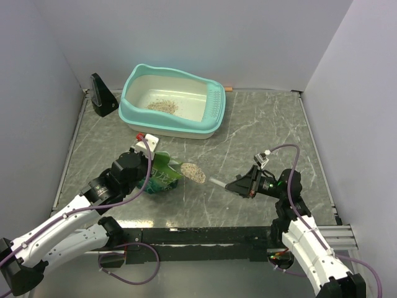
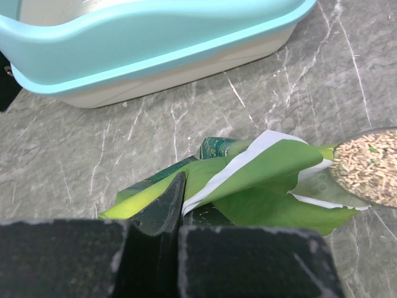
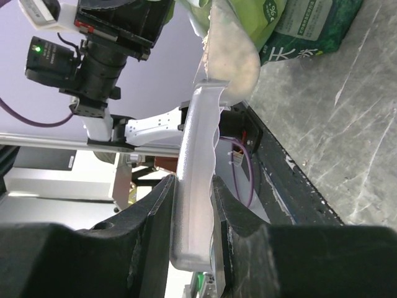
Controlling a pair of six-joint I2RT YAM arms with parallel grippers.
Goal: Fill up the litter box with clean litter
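The litter box [image 1: 133, 117], turquoise-rimmed and cream inside, stands at the back of the table with a small patch of clean litter [image 1: 163, 106] on its floor. Its near wall [image 2: 155, 37] fills the top of the left wrist view. My left gripper [image 1: 146, 162] is shut on the edge of a green pouch [image 2: 260, 180] in front of the box. My right gripper [image 3: 192, 186] is shut on the handle of a translucent scoop [image 3: 198, 155]. The scoop bowl [image 1: 193, 172] holds tan litter [image 2: 369, 164] beside the pouch mouth.
A black wedge-shaped object [image 1: 102, 94] stands at the back left beside the litter box. A small orange piece [image 1: 229, 89] lies by the back wall. Grey walls close the table on three sides.
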